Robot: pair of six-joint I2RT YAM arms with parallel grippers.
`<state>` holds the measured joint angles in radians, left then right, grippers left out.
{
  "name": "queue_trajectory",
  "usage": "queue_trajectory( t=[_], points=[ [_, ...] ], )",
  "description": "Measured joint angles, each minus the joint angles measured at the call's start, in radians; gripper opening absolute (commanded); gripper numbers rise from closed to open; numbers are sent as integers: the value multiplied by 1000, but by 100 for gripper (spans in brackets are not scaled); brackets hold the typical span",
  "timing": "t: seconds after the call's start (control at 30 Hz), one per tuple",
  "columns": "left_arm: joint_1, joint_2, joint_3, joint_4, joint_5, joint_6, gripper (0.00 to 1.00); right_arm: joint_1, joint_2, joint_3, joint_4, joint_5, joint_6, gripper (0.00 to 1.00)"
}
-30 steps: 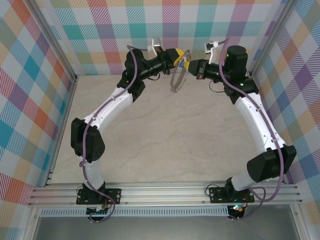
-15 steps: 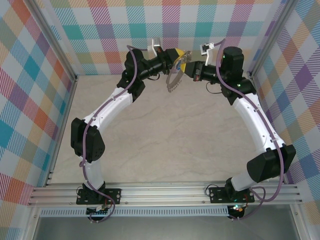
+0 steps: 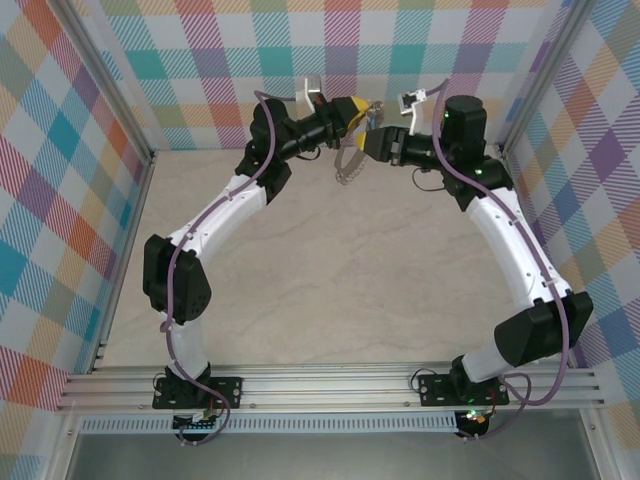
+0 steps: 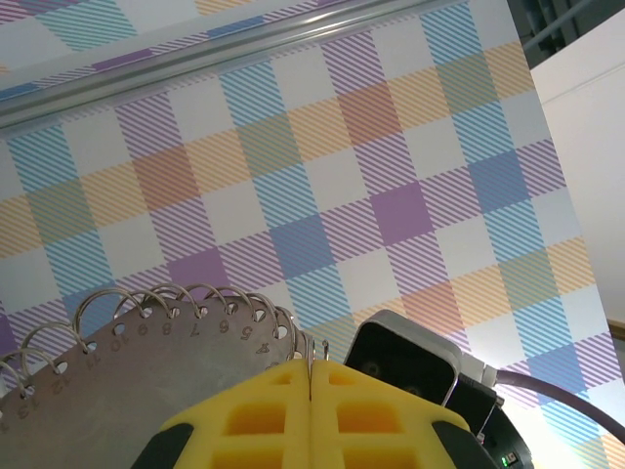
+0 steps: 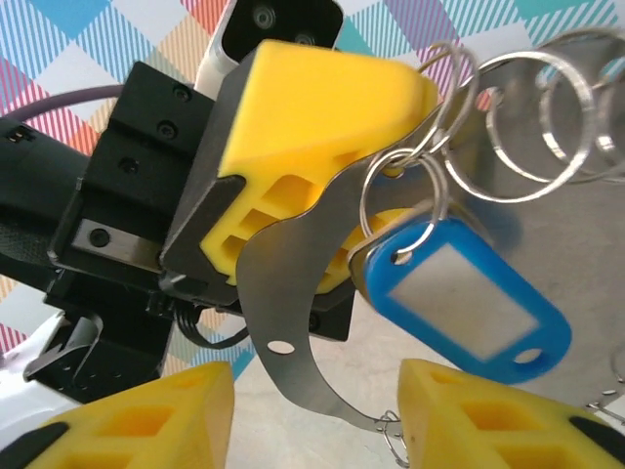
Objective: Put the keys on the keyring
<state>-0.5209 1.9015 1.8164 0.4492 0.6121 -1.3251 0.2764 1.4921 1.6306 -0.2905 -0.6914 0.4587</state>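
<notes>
At the far end of the table (image 3: pixel 330 290), close to the checked back wall, both arms are raised and their jaws meet above the surface. Left gripper (image 3: pixel 360 114): yellow jaws pressed together on the keyring (image 3: pixel 347 172), a thin grey metal plate with a curved edge carrying a row of wire loops. From the left wrist, the left gripper (image 4: pixel 311 376) shows no gap between its fingers, a thin metal edge is nipped between their tips, and the keyring (image 4: pixel 146 376) extends to the left with numbered holes below each loop. Right gripper (image 3: pixel 372 138): directly facing the left one, close beside the plate. From the right wrist, the right gripper (image 5: pixel 317 396) has its jaws spread wide, pads bare, with the narrow tail of the keyring (image 5: pixel 278 303) hanging down into the gap and touching neither finger. Blue key tag (image 5: pixel 459 303): blue plastic body with a pale label window, hanging from a small split ring just beside the tips of the left gripper (image 5: pixel 386 171); that ring appears linked into a loop of the plate. Tag lies above the right jaws, nearer the right-hand finger (image 5: pixel 488 415) of that view, clear of both pads
</notes>
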Motion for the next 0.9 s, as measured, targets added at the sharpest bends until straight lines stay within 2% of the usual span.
queue_trajectory(
  t=[0.23, 0.5, 0.67, 0.9],
  points=[
    [1, 2, 0, 10, 9, 0, 0, -110, -96, -32, 57, -32, 145, 55],
    [3, 2, -1, 27, 50, 2, 0, -120, -54, -32, 257, -37, 446, 55],
    [3, 2, -9, 27, 62, 8, 0, -119, 1, -32, 323, -36, 578, 49],
    [3, 2, -21, 25, 76, 9, 0, -98, 8, -32, 359, -35, 632, 38]
  ],
)
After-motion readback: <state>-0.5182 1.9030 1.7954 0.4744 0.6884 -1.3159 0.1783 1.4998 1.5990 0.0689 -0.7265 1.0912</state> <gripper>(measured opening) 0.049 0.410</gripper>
